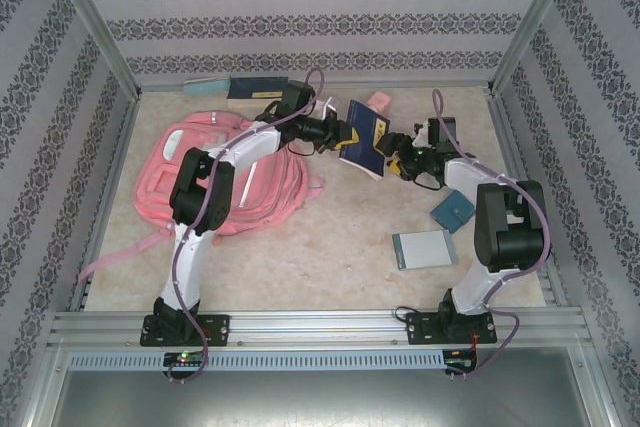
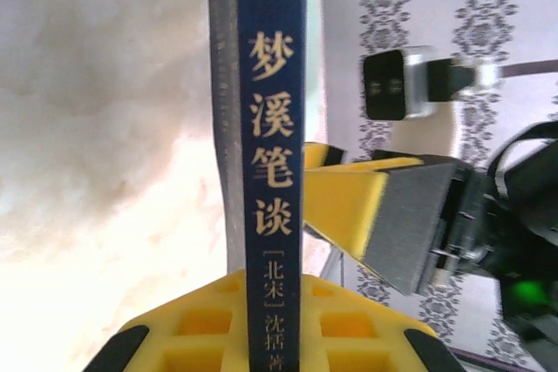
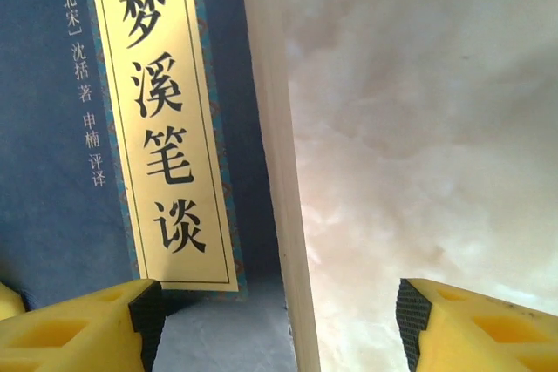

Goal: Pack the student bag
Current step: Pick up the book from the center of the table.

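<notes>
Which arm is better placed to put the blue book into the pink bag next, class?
Left. The left gripper is shut on the book, and the bag lies on that arm's side. The right gripper stands open, gripping nothing.

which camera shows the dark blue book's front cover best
The right wrist view: the dark blue book shows its yellow title label large and sharp. The left wrist view gives its spine; the top view shows it small.
</notes>
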{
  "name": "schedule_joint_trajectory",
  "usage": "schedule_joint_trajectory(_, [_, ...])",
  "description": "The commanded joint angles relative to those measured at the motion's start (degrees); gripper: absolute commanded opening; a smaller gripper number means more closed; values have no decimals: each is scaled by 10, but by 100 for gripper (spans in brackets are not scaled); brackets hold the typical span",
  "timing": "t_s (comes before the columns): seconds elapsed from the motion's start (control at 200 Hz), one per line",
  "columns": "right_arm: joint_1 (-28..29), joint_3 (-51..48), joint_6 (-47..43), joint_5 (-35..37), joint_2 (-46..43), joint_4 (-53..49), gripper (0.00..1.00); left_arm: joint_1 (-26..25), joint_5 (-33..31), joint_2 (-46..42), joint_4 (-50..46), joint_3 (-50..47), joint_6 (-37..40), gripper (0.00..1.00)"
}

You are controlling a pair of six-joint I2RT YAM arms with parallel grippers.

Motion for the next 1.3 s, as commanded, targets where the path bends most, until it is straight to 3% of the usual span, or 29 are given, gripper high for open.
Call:
schedule_joint_trajectory(0.0, [-16,-37,99,-83,4,151,78,5,45,-31,84,-11,-39,0])
schedule_joint_trajectory(0.175, [-15,-33,167,-131,34,243,79,5,58,-32,155,-24,-93,0])
schedule_joint_trajectory(0.32, [-15,-32,195,-142,33,280,75,5,59,-29,144,-26,-85,0])
schedule_joint_trajectory(0.49, [-17,-31,198,-147,24,283,50,6,57,-25,112,-27,-61,0])
schedule_joint_trajectory(0.609, [-20,-39,196,-139,18,284,16,7,56,-22,87,-27,-43,0])
schedule_joint_trajectory(0.684, [-20,-40,192,-136,13,281,0,8,54,-22,57,-22,-20,0])
schedule_joint_trajectory(0.744, [-20,-40,187,-133,10,274,0,10,47,-24,22,-17,5,4])
schedule_joint_trajectory(0.829, [-20,-40,180,-130,5,269,0,14,18,-28,-70,3,63,27])
schedule_joint_trajectory(0.914, [-21,-43,172,-123,-2,263,0,22,-26,-39,-154,15,126,39])
schedule_joint_trajectory(1.084, [-19,-54,152,-107,-15,246,0,45,-144,-75,-294,17,211,43])
schedule_joint_trajectory(1.294, [-16,-63,136,-99,-22,235,0,49,-340,-133,-411,-12,297,43])
